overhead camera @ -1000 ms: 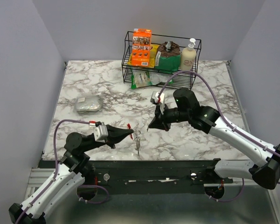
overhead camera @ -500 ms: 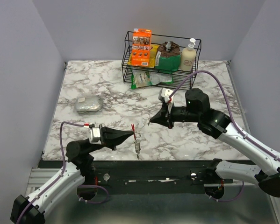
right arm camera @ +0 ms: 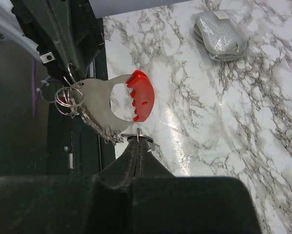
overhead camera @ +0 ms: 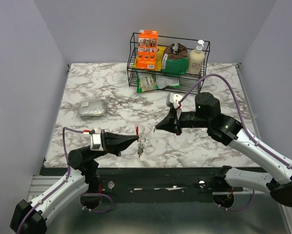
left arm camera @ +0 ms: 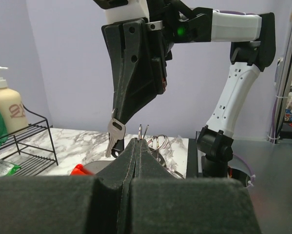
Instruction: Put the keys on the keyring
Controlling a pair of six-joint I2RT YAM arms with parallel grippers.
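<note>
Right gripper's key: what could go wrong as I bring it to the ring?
1. The key hangs tilted from the right gripper, pinched at its head; pressing on the ring may twist or drop it.
2. The left gripper shows only a sliver of the keyring, so there is little to aim at.
3. The red-tipped tool and the hung keys dangle there and may snag.

It was a robot test cell in a lab. Plain grey wall panels (overhead camera: 29, 73) enclosed a marble-patterned surface (overhead camera: 111, 92). A left arm (overhead camera: 53, 192) and right arm (overhead camera: 258, 151), both cabled, were bolted to a metal frame (overhead camera: 175, 178).
</note>
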